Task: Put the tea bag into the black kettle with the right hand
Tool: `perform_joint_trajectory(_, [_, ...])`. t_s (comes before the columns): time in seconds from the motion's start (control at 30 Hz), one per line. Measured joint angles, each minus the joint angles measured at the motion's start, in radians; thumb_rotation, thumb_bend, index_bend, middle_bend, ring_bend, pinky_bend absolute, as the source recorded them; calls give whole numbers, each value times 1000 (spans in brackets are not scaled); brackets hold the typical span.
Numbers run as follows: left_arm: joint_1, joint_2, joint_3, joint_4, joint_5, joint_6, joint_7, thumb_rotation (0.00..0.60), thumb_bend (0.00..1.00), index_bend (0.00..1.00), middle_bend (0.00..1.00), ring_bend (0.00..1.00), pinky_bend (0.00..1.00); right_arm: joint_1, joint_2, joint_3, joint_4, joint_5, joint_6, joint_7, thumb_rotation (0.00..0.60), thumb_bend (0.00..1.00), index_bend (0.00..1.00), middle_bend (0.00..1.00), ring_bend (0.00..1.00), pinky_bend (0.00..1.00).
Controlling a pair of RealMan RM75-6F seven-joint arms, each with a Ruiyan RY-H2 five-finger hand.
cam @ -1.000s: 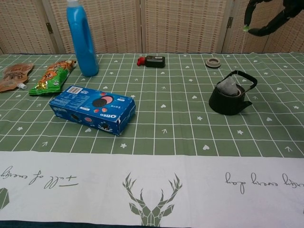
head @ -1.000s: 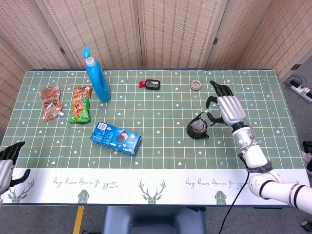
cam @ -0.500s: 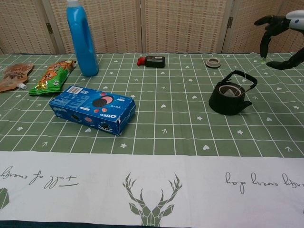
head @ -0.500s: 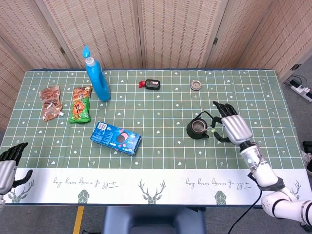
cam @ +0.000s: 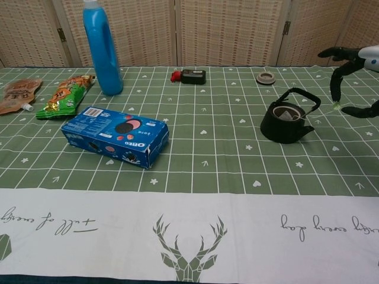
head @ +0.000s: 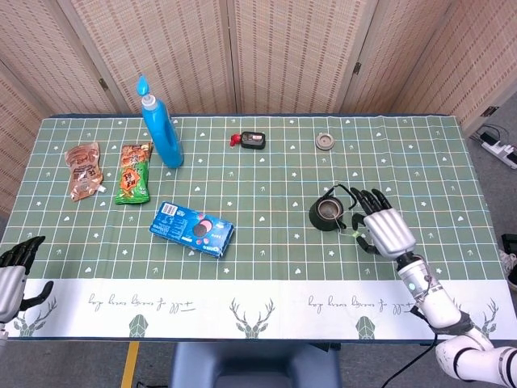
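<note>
Bright even light, soft shadows, sharp focus

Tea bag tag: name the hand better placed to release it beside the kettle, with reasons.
Right. The right hand already pinches the tea bag tag next to the black kettle, where the tea bag sits. The left hand is at the table's near-left corner.

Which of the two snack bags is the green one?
The green snack bag is the one lying closer to the blue bottle. The other, the brown snack bag, lies further left, nearer the table's edge.
</note>
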State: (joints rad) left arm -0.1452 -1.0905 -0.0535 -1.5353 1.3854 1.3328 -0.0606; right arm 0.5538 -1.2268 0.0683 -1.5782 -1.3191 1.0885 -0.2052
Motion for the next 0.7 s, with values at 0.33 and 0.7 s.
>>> perform_joint_trajectory(0.33, [3, 2, 1, -4, 6, 9, -4, 600, 342, 0, 47, 64, 131, -9, 19, -36, -30, 16, -34, -138, 600, 400, 0, 0, 0, 0])
perform_joint_trajectory(0.7, [6, 5, 5, -14, 33, 29, 1, 600, 342, 0, 47, 63, 131, -98, 114, -81, -191, 9, 61, -198, 600, 400, 0, 0, 0, 0])
